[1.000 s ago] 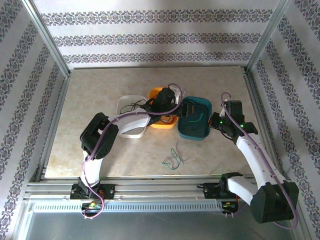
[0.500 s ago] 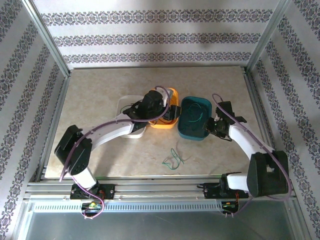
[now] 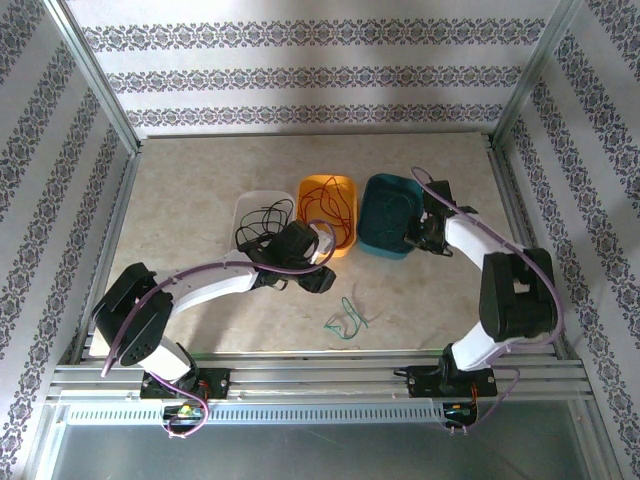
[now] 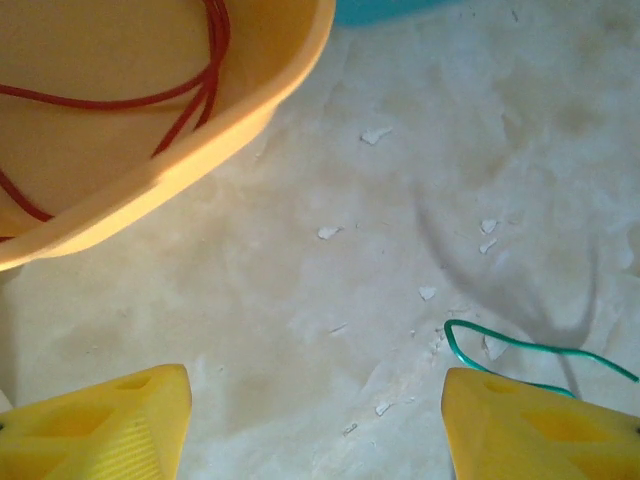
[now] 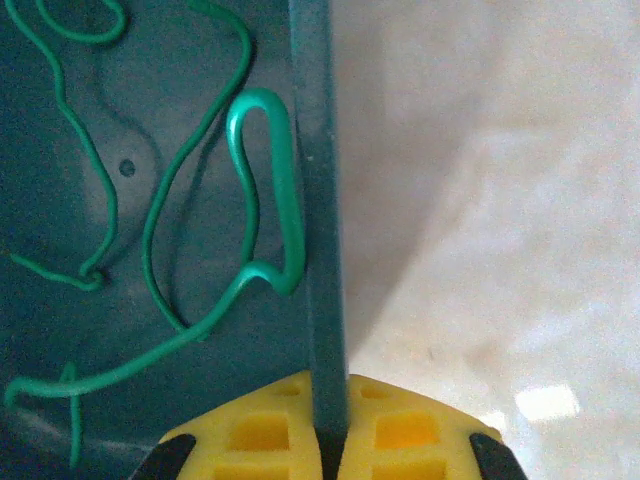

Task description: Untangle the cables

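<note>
Ahead of left jaws, green cable (image 4: 545, 348)

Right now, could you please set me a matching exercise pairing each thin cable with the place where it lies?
Things: 1. thin red cable; 2. thin black cable; 3. looped green cable; 4. loose green cable tangle.
Places: A. bare marbled tabletop; B. orange plastic tub; C. teal plastic tub; D. white plastic tub.
Pairs: 1-B, 2-D, 3-C, 4-A.

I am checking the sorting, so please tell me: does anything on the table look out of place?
Yes. One green cable lies loose on the table, apart from the teal tub, which holds the other green cables.
</note>
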Controlling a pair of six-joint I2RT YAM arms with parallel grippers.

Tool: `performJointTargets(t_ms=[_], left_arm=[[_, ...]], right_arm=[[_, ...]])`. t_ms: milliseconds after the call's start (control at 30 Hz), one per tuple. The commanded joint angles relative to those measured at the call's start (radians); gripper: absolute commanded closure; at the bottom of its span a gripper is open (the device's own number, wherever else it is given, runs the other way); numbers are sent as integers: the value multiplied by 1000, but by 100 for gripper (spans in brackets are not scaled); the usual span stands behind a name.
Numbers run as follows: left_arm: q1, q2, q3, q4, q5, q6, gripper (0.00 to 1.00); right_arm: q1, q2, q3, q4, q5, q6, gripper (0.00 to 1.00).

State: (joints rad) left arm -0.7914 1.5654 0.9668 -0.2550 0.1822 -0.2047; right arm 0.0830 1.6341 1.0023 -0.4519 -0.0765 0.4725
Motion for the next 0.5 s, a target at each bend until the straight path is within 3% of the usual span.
performJointTargets(t_ms=[0,67,133,333,400,467], left_arm=[[-24,41,26,-43,4,45,33],[-31,59,37,-40,5,62,32],[-37,75,47,-32,2,64,32],[-24,89,40,50,-59,-7,30],[-4,94,34,78,-78,-64,29],[26,95,25,103,-104,-136,29]], right_arm=[[9,58,104,-11,61,-61,98],[15,67,145,-17,91,-73,75],[38,40,168,-34,159,-87,63],[208,-192,97,-91,348,-154,53],[282,-278,46,-122,341,-160,53],[353,-354,-15,-148,257,-155,53]])
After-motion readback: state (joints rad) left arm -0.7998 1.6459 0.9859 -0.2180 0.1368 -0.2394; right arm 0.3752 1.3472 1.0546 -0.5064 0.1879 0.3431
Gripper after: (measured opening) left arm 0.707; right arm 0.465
